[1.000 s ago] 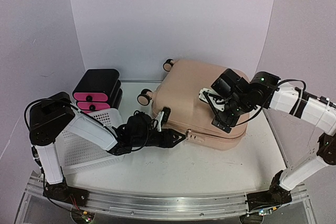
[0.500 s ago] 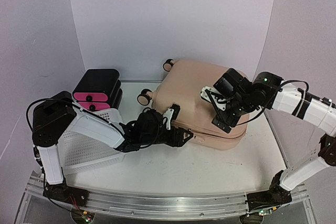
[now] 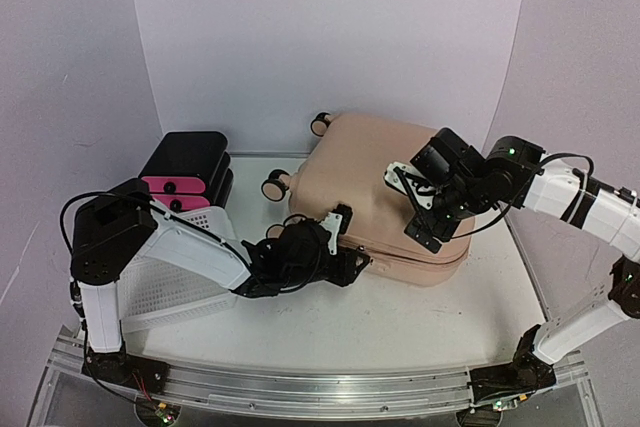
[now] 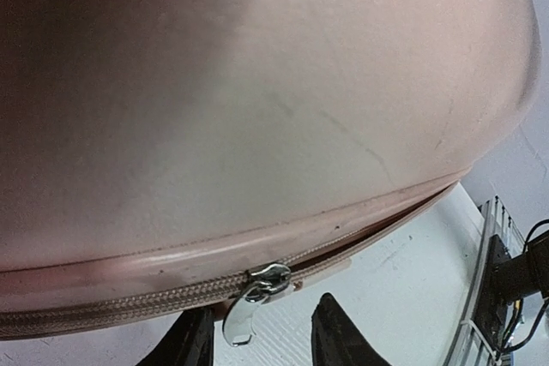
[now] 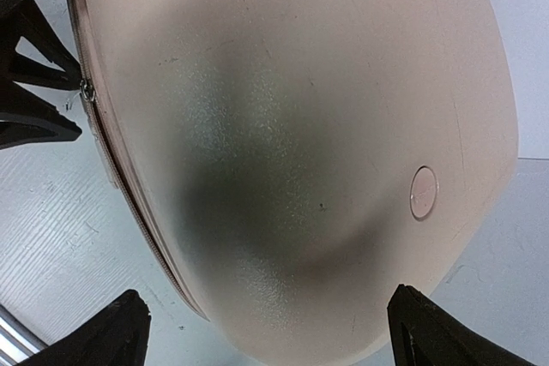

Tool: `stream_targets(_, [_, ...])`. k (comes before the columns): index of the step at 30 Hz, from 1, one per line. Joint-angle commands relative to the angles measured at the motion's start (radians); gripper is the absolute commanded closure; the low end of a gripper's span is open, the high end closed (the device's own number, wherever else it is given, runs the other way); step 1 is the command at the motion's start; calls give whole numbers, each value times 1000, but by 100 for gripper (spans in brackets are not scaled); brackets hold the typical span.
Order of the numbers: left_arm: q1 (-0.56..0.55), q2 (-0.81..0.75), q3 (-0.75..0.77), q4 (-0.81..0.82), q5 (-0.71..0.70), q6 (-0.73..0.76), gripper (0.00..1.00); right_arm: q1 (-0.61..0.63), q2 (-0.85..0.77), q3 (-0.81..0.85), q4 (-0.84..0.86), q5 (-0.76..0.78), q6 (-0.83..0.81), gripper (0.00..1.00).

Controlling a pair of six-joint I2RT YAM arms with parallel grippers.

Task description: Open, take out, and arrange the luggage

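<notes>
Peach-pink hard-shell suitcase (image 3: 370,167) flat on white bench (image 3: 400,317).
Silver zip pull (image 4: 241,319) hangs untouched between part-open left jaws; right jaws wide, suitcase beneath.

The luggage (image 3: 380,177) has a hard plastic shell, peach-pink and finely grained, with a soft sheen. Its zipper tape (image 4: 129,302) is woven cloth, and the zipper pull (image 4: 244,315) is shiny metal. The table (image 3: 400,317) looks matt white with fine ribbing. At left, the basket (image 3: 160,282) is white perforated plastic and the drawer box (image 3: 185,157) is glossy black plastic.
</notes>
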Motion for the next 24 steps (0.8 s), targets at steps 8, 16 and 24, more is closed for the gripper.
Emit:
stream_targets(8, [0, 0, 86, -56, -173, 3, 76, 4, -32, 4, 29, -10, 42, 2])
stream_targets(16, [-7, -1, 107, -85, -191, 1, 91, 5, -24, 5, 29, -3, 48, 2])
stream_targets(24, [-67, -48, 130, -231, -439, 57, 100, 5, -11, 4, 30, 32, 84, 2])
